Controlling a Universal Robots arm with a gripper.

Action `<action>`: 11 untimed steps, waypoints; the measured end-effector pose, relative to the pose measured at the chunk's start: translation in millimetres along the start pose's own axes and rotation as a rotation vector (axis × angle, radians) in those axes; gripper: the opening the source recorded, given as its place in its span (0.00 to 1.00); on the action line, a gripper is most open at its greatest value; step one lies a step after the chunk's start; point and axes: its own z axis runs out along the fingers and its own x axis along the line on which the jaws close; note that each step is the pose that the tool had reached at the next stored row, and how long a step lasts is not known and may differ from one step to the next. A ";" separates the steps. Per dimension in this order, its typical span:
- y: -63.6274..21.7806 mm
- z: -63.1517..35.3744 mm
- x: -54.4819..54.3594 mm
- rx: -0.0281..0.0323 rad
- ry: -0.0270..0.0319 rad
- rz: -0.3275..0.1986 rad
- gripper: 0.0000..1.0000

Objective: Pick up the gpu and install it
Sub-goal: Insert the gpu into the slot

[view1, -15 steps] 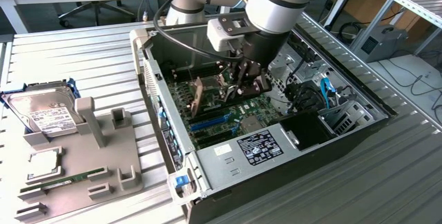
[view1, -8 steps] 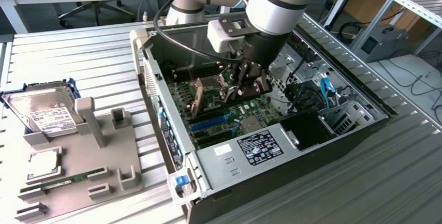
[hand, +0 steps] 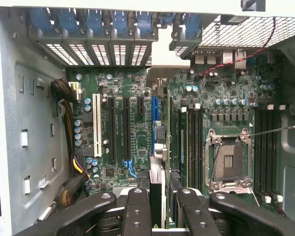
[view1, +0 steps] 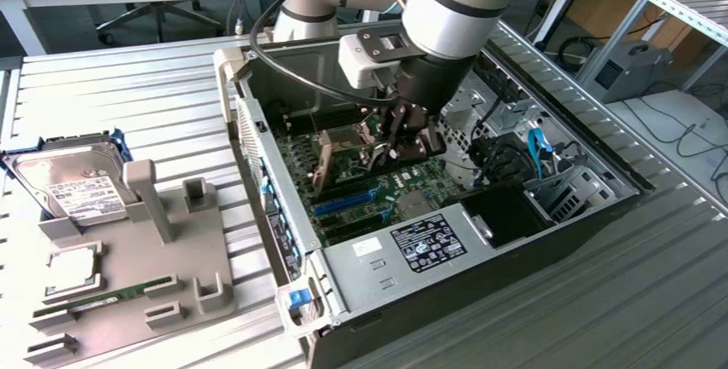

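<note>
While the gripper (view1: pixel 401 149) pinches the gpu (hand: pixel 158 169) edge-on, it hangs inside the computer case (view1: pixel 376 288); hard drive (view1: pixel 71 188) lies toward nine o'clock

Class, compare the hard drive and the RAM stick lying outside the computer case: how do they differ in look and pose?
The hard drive is a broad silver box with a white label; the RAM stick is a narrow green strip. The hard drive sits in a blue frame; the RAM stick lies in a slot of the grey tray. Both are outside the computer case, at the exterior view's left.
</note>
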 end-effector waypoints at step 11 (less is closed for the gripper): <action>1.1 3.6 0.4 0.0000 0.0000 0.000 0.26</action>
